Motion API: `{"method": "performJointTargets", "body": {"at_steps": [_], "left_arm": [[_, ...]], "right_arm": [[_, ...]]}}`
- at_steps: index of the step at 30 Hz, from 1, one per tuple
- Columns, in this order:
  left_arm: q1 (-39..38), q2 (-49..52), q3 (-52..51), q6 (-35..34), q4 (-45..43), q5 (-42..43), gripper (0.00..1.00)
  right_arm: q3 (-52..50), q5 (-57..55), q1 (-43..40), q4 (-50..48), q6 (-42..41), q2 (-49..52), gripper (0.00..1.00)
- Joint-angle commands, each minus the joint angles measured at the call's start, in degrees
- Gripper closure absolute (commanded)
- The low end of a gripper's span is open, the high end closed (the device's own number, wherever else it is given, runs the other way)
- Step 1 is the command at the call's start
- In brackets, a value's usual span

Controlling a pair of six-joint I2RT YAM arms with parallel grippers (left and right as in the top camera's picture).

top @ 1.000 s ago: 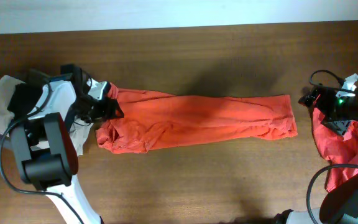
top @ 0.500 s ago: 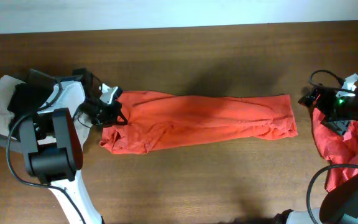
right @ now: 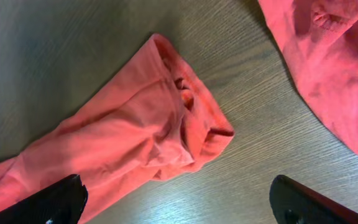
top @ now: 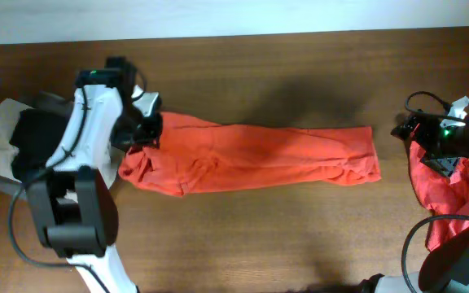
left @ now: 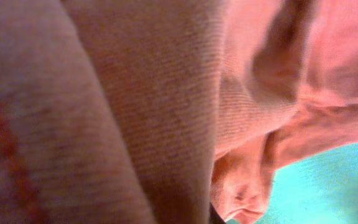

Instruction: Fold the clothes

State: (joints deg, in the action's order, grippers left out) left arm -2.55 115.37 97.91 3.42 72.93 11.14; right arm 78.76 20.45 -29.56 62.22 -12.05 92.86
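The orange-red cloth (top: 251, 155) lies long, L to R, across the middle of the counter (top: 300, 236). The left claw (top: 141, 130) is at its L end, pinched shut on it. The right claw (right: 178, 202) is wide open w/ nothing in it, just past the R end, near a red cloth (top: 438, 191).

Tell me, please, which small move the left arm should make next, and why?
The left gripper is shut on the left end of the orange-red garment, which lies as a long narrow strip across the table. The right gripper is open and apart from it. So probably lift that end a little and carry it toward the strip's right end, halving it.
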Motion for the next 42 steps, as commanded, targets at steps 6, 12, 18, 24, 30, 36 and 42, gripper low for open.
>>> {"method": "performJointTargets", "body": {"at_steps": [6, 12, 18, 24, 30, 36, 42], "left_arm": [[-15.2, -3.4, 3.3, -14.3, 1.9, -19.1, 0.99], [-23.6, -3.3, 3.3, -19.3, -0.7, -23.0, 0.99], [-30.4, -0.8, 3.2, -26.5, -6.3, -22.9, 0.99], [-35.1, 3.0, 3.2, -29.5, -13.8, -19.7, 0.99], [-39.1, 6.2, 3.2, -30.8, -18.0, -18.6, 0.96], [-42.6, 7.3, 3.3, -29.6, -21.1, -18.4, 0.54], [-45.0, 7.3, 4.0, -26.4, -22.8, -18.4, 0.13]], "right_arm": [[0.7, 0.4, 0.3, 0.0, -0.3, -0.7, 0.01], [0.7, 0.6, 0.3, 0.4, -0.3, -0.7, 0.01], [0.7, 0.9, 0.3, 1.0, -0.3, -0.7, 0.01], [0.7, 1.9, 0.3, 0.9, -0.3, -0.7, 0.01], [0.7, 1.9, 0.3, 1.0, -0.3, -0.7, 0.01], [0.7, 2.1, 0.3, 1.0, -0.3, -0.7, 0.01], [0.7, 3.1, 0.3, 1.1, -0.3, -0.7, 0.01]]}}
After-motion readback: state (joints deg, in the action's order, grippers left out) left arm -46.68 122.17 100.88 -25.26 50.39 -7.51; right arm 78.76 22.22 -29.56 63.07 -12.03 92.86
